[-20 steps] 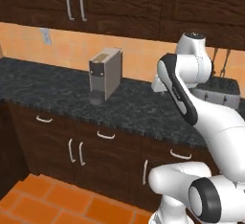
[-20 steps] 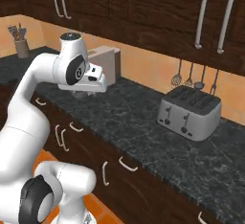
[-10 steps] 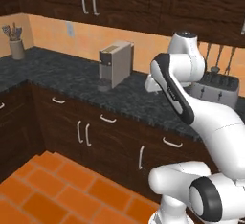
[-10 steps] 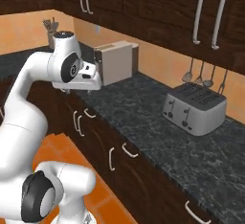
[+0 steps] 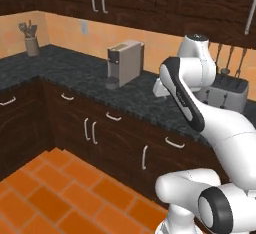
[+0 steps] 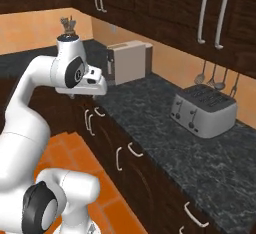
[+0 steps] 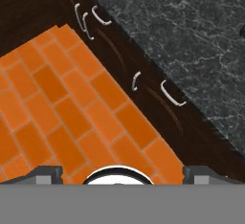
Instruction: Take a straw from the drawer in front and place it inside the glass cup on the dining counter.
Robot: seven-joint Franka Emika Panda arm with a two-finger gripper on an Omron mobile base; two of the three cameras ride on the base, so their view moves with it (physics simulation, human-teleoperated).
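My gripper [image 7: 122, 173] hangs high over the orange tiled floor and points down at the cabinet fronts; its two dark fingertips [image 7: 46, 172] stand far apart, open and with nothing between them. Below the black counter run dark brown drawers with curved silver handles, all shut: one drawer [image 5: 116, 112] under the coffee machine, another drawer [image 5: 176, 137] to its right. In the hand view they show as a drawer [image 7: 168, 98] and a further one [image 7: 102, 19]. I cannot tell which one is meant. The straw is hidden. The glass cup and the dining counter are out of view.
On the black speckled worktop [image 5: 140, 100] stand a boxy coffee machine [image 5: 125, 63], a silver toaster [image 6: 202, 110] and a utensil pot [image 5: 32, 44]. Cabinet doors with upright handles [image 5: 90, 130] sit under the drawers. Wall cabinets [image 6: 210, 13] hang above. Orange floor tiles [image 5: 60, 188] lie in front.
The whole picture has shifted, so the base has moved: the counter corner with the utensil pot has come into the left base view. The gripper stays open.
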